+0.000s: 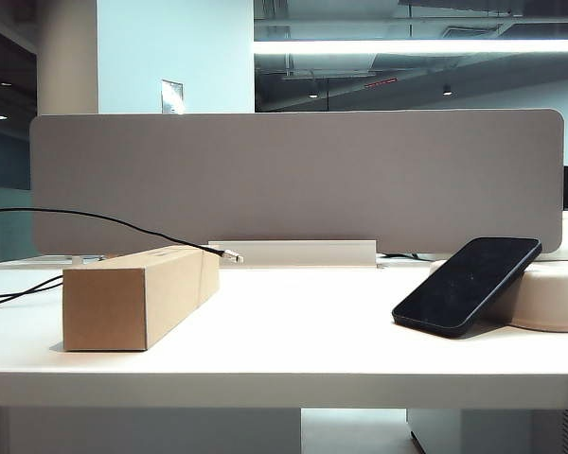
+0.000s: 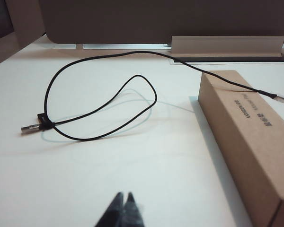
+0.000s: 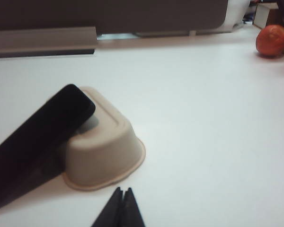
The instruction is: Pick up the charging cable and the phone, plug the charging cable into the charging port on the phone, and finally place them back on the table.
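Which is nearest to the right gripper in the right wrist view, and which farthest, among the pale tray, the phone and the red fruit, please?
From the shut right gripper:
1. Pale tray, upside down just ahead of the tips.
2. Phone, leaning on the tray's far side from the fruit; nearly as close.
3. Red fruit, far off by the table's back edge.

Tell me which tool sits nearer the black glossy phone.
Right. The shut right tool hovers just short of the black glossy phone leaning on the pale tray; the shut left tool faces the cable side.
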`<state>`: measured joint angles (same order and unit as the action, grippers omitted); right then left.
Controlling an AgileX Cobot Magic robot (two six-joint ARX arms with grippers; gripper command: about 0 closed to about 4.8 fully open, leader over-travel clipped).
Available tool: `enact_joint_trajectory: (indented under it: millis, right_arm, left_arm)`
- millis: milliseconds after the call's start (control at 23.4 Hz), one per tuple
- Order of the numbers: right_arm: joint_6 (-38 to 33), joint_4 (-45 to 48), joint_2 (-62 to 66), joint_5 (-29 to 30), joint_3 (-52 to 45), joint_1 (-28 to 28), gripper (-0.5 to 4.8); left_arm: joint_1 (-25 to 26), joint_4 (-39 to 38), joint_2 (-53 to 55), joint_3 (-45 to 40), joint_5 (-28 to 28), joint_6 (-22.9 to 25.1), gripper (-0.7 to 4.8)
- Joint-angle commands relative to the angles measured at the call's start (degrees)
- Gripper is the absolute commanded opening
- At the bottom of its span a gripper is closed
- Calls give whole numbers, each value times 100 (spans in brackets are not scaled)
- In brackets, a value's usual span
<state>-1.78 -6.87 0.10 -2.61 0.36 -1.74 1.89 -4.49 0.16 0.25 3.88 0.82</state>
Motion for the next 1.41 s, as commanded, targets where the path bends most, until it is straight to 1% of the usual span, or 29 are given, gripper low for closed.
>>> enact_joint_trajectory:
  millis: [43,86,128,171,385,642,941,984,1113,1326,1412]
  right_arm:
    - [-26,426,-11,46,-11,37,0]
    - [-90,444,-11,105,2,37,0]
    - [-376,387,4,133,72,33,0]
    - [-470,367,11,138,103,33,0]
    - [-577,269,11,232,317,33,0]
    - [-577,173,11,284,616,33,0]
    - [-577,-400,13,304,1067,33,0]
    - [-577,-581,13,332,1182,33,0]
    - [-577,-752,13,428,1318,33,0]
    - [-579,-793,15,608,1432,35,0]
    - [-579,-828,35,787,1469,35,0]
  left_arm:
    - [-9,101,7,24,199,-81,-6]
    - [-9,103,7,33,273,-81,-6]
    - [-9,188,7,33,433,-81,-6]
    - [-9,208,7,35,498,-83,-6]
    - [-9,243,7,92,791,-85,-6]
    - [-9,437,7,382,791,-83,-6]
    - [-9,433,11,804,793,-83,-6]
    - [-9,424,13,870,796,-83,-6]
    - [-9,417,70,1003,798,-85,-6]
    - [-9,428,413,1276,796,-83,-6]
    - [-9,428,726,1414,798,-83,-6]
